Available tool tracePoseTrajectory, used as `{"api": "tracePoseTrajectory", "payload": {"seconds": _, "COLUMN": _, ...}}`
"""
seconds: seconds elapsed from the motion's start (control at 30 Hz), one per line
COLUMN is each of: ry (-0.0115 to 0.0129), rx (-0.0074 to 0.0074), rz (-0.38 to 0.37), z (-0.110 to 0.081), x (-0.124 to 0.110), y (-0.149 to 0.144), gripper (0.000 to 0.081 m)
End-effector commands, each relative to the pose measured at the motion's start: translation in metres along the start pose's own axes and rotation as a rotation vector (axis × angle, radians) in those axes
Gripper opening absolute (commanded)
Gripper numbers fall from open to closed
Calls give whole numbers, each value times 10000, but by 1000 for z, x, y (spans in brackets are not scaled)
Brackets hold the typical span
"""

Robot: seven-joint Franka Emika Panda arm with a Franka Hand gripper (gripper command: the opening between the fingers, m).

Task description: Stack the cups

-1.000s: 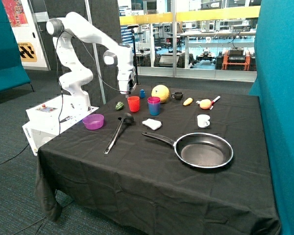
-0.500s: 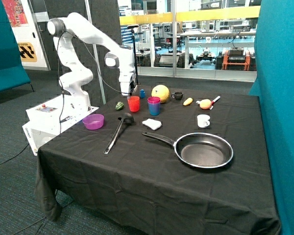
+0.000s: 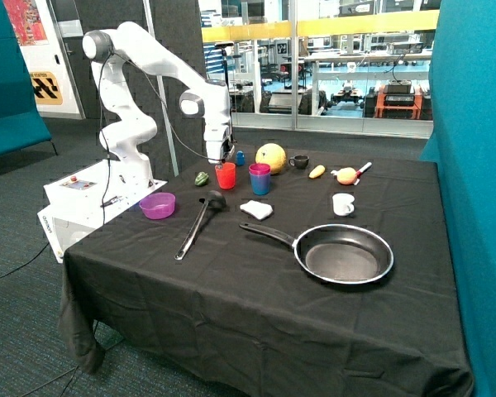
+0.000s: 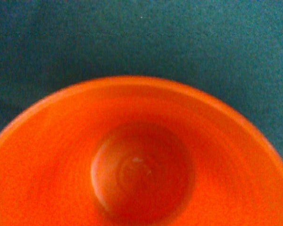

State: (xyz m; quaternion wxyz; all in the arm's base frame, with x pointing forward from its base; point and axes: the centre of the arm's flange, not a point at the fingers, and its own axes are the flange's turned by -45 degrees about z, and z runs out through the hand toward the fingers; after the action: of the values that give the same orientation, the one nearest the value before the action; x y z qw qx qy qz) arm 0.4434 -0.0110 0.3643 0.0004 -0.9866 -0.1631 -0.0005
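Observation:
The red cup (image 3: 226,175) stands upright on the black tablecloth (image 3: 256,289) near the table's far edge. Beside it, toward the yellow melon, the magenta-pink cup (image 3: 259,169) sits nested inside the blue cup (image 3: 259,184). My gripper (image 3: 223,157) hangs directly over the red cup, close above its rim. In the wrist view the red cup's open inside (image 4: 141,169) fills most of the picture, seen straight from above, with dark cloth beyond its rim. The gripper itself does not show in the wrist view.
Around the cups lie a green object (image 3: 202,178), a small blue object (image 3: 240,157), a yellow melon (image 3: 271,158), a black mug (image 3: 300,161), a white cloth (image 3: 256,209), a black ladle (image 3: 197,223) and a purple bowl (image 3: 157,205). A frying pan (image 3: 343,253) and white mug (image 3: 342,204) sit farther off.
The arm has shifted a little toward the red cup and lowered, bringing the gripper over it. The cups have not moved.

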Motion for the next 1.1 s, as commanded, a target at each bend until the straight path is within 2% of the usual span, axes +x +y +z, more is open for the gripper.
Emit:
{"api": "tracePoseTrajectory", "payload": {"seconds": 0.0, "ry": -12, "rx": -7, "rz": 4, "z": 6, "x": 3, "y": -3, "gripper": 421}}
{"api": "tracePoseTrajectory", "payload": {"seconds": 0.3, "ry": -12, "rx": -7, "rz": -29, "z": 12, "x": 4, "y": -7, "gripper": 415}}
{"api": "tracePoseTrajectory", "payload": {"seconds": 0.33, "ry": -12, "rx": -7, "rz": -42, "z": 12, "x": 4, "y": -7, "gripper": 442}}
{"api": "tracePoseTrajectory", "payload": {"seconds": 0.43, "ry": -12, "rx": -7, "rz": -38, "z": 14, "x": 4, "y": -8, "gripper": 413}}
{"api": "tracePoseTrajectory", "payload": {"seconds": 1.07, "ry": -12, "rx": -7, "rz": 230, "z": 27, "x": -1, "y": -2, "gripper": 388}}
